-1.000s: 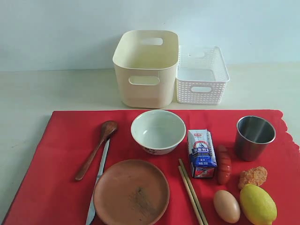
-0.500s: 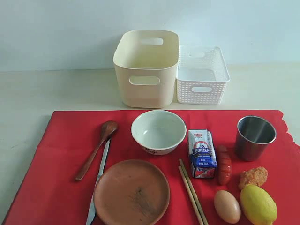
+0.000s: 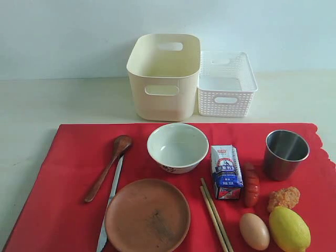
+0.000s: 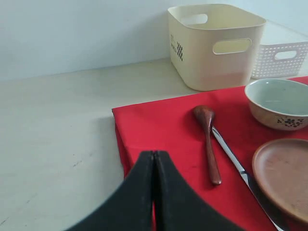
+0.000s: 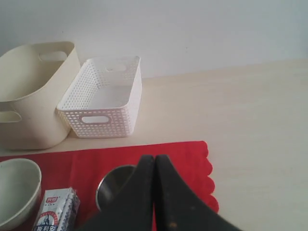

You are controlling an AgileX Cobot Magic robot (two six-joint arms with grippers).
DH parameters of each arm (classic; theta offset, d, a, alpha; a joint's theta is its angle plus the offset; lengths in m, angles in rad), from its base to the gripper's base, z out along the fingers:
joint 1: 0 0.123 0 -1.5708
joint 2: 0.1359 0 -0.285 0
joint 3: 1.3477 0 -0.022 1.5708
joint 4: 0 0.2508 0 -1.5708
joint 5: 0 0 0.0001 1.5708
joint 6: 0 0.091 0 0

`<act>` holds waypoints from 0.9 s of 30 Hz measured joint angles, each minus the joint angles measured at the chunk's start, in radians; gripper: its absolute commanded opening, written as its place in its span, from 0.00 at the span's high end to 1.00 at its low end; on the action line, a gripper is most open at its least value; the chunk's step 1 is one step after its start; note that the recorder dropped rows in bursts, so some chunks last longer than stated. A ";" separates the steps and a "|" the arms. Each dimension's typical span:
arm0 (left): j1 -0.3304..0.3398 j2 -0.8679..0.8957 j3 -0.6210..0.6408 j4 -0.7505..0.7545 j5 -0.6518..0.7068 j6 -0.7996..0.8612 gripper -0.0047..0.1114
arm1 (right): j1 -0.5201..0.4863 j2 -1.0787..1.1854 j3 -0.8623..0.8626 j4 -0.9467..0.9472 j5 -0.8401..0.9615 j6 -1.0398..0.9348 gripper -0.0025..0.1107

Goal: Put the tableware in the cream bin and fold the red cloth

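Between bowl [image 3: 177, 147] and cup [image 3: 285, 154] — carton [image 3: 226, 172], sausage [image 3: 250, 184] (side by side)

A cream bin [image 3: 164, 79] and a white perforated basket [image 3: 227, 86] are sitting side by side beyond the red cloth [image 3: 68, 157]. On it a white bowl [image 3: 177, 147] is standing between a wooden spoon [image 3: 107, 168] and a small carton [image 3: 226, 172], with a steel cup [image 3: 285, 154] standing far right.

The left gripper [image 4: 154, 153] is showing two smooth, matte black jaws, broad at the base and tapering to rounded tips. The right gripper [image 5: 154, 157] is looking the same: black, wedge-shaped, carrying a few faint pale specks.
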 measured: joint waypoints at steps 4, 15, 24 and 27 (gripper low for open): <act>0.000 0.000 0.000 0.000 0.000 0.000 0.96 | 0.000 0.067 -0.019 0.090 0.011 -0.090 0.98; 0.000 0.000 0.000 0.000 0.000 0.000 0.96 | 0.000 0.195 -0.053 0.493 0.127 -0.557 0.84; 0.000 0.000 0.000 0.000 0.000 0.000 0.96 | 0.003 0.307 -0.053 0.665 0.230 -0.791 0.59; 0.000 0.000 0.000 0.000 0.000 0.000 0.96 | 0.045 0.323 -0.053 0.660 0.232 -0.808 0.58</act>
